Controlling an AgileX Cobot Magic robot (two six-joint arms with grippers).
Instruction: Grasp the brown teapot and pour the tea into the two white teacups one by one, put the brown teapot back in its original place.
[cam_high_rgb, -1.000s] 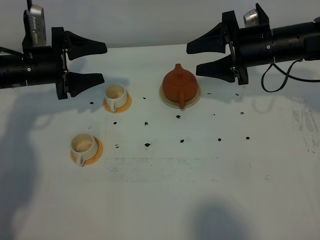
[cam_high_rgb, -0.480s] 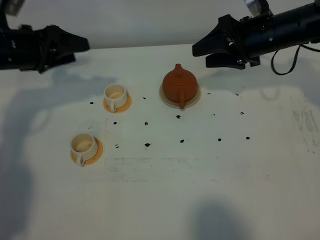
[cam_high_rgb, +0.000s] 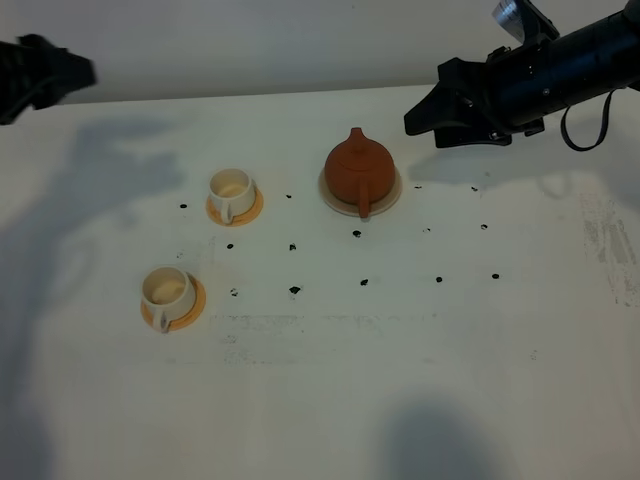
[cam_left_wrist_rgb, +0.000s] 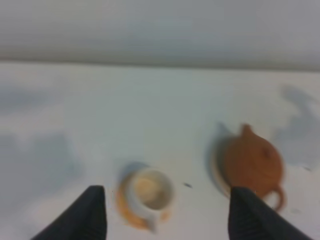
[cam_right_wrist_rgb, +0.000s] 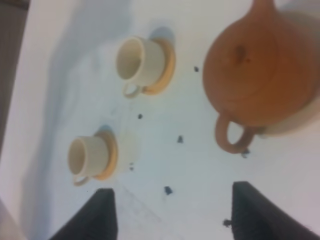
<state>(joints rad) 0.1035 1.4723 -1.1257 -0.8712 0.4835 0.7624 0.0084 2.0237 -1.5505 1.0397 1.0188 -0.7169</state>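
- Left hand: raised at the far left corner of the bench, well apart from everything. Fingers are spread and hold nothing. Low risk here unless it swings across the cups.
- Near teacup: upright on its orange saucer, handle toward the front edge. It is small and likely light, so a brush from the pot could tip it or push it along.
- Far teacup: upright on its own saucer, nearest the pot. A stream aimed at so narrow a mouth may land on the bench.
- Brown teapot: lid on, seated on the pale coaster. Its loop handle faces the front and its spout the back.
- Right hand: raised behind and to the right of the pot, apart from it. Fingers are spread and empty. Coming in from this side it meets the round belly, not the handle, so the pot may slip, slide off the coaster, or shed its lid when tilted.
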